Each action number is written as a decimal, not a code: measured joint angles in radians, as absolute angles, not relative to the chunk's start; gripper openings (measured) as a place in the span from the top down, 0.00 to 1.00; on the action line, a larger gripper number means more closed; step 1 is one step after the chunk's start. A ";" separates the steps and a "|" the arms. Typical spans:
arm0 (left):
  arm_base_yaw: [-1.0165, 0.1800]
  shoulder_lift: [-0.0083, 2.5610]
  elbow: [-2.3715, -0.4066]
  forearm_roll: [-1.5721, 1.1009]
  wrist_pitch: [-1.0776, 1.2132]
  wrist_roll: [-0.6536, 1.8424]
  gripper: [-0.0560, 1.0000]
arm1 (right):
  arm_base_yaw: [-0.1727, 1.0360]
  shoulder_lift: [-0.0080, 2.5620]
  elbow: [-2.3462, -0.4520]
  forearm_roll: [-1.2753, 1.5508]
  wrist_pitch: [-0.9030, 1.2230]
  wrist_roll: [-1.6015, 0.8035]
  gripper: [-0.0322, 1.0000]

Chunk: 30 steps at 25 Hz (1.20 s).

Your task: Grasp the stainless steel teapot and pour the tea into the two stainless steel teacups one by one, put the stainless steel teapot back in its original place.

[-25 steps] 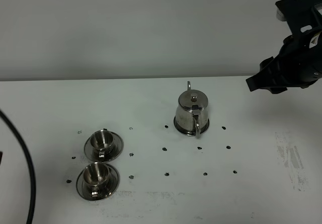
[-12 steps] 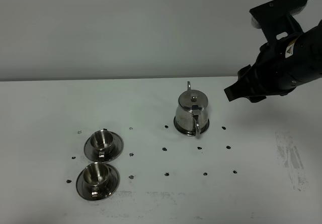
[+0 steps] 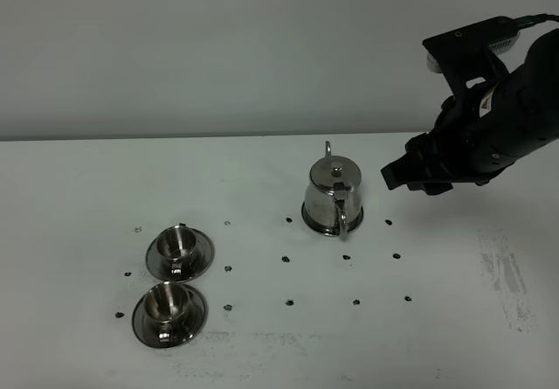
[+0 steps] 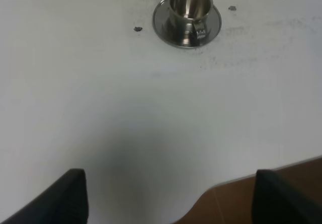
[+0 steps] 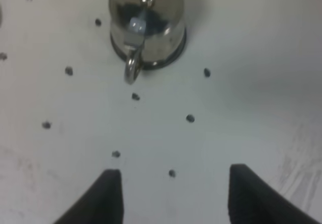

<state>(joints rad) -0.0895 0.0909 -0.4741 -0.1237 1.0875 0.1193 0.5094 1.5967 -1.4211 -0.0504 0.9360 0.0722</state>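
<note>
The stainless steel teapot (image 3: pixel 333 193) stands upright on its round steel base (image 3: pixel 314 225), loop handle facing the table's front. In the right wrist view the teapot (image 5: pixel 146 17) is ahead of my right gripper (image 5: pixel 173 196), whose fingers are spread apart with nothing between them. In the high view the right gripper (image 3: pixel 400 176) hovers above the table, just right of the teapot and not touching it. Two steel teacups (image 3: pixel 178 243) (image 3: pixel 166 302) sit on saucers at the front left. My left gripper (image 4: pixel 173 199) is open and empty, well short of the nearer teacup (image 4: pixel 189 3).
Small dark dots mark the white table (image 3: pixel 437 319) around the teapot and cups. The left wrist view shows the table's edge (image 4: pixel 221 186) with brown floor beyond it, close to the left gripper. A grey smudge (image 3: pixel 507 275) lies at the right.
My right arm has moved left and slightly down, from the far right edge to just beside the teapot. The teapot and cups have not moved.
</note>
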 joint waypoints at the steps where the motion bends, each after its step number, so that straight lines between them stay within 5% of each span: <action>1: -0.090 0.081 -0.474 -0.124 1.088 0.119 0.32 | 0.509 1.602 -1.421 -0.050 0.939 0.077 0.53; 30: -0.088 -0.004 -0.474 -0.134 1.090 0.119 0.32 | 0.588 1.643 -1.414 0.055 0.913 0.044 0.53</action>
